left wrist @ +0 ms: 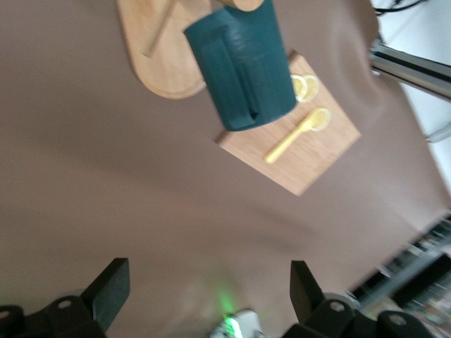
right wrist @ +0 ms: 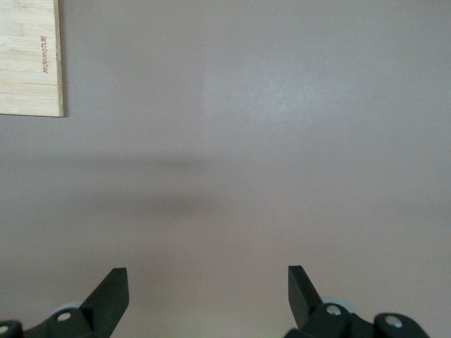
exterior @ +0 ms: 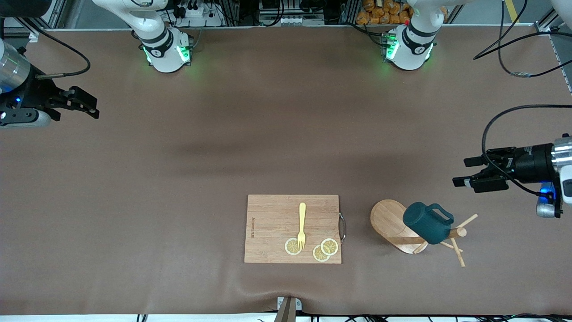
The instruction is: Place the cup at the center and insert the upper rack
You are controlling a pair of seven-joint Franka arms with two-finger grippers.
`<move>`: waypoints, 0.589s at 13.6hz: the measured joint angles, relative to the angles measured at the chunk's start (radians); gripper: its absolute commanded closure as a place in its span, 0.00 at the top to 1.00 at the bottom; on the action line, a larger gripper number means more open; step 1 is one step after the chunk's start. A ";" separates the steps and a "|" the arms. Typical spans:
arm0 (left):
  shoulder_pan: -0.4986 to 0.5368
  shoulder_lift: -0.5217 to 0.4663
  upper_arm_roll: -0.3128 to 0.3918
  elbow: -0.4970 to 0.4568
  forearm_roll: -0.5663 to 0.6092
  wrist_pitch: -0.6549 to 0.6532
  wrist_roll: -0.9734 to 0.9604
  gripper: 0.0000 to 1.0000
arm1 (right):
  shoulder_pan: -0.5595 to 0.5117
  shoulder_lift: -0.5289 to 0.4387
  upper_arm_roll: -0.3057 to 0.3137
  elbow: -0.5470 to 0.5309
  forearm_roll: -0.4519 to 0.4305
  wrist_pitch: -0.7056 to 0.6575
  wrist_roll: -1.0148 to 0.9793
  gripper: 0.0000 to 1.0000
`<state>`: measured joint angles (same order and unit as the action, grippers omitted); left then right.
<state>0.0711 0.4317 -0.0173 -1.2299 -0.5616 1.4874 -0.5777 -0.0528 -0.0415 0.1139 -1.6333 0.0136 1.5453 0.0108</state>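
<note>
Your dark teal cup hangs on the wooden mug rack near the table's front edge, not at center, beside the cutting board, so placing remains, both left gripper and right gripper hovering wide open, holding nothing.

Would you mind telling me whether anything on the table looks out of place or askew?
No: the wooden mug rack stands upright beside the cutting board, with the teal cup still hung on a peg. Both grippers wait open at the table's ends.
</note>
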 measured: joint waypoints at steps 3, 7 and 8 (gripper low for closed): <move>-0.059 -0.045 -0.012 0.000 0.212 0.000 0.041 1.00 | 0.000 0.000 0.000 0.000 0.000 0.000 0.000 1.00; -0.093 -0.094 -0.031 -0.010 0.336 -0.002 0.126 1.00 | 0.000 0.000 0.000 0.000 0.000 0.001 0.000 1.00; -0.093 -0.100 -0.029 -0.015 0.354 -0.003 0.157 1.00 | 0.000 0.000 0.000 0.000 0.000 0.002 0.000 1.00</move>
<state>-0.0217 0.3319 -0.0460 -1.2447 -0.2071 1.4845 -0.4205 -0.0529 -0.0414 0.1139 -1.6334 0.0136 1.5471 0.0112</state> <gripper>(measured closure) 0.000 0.000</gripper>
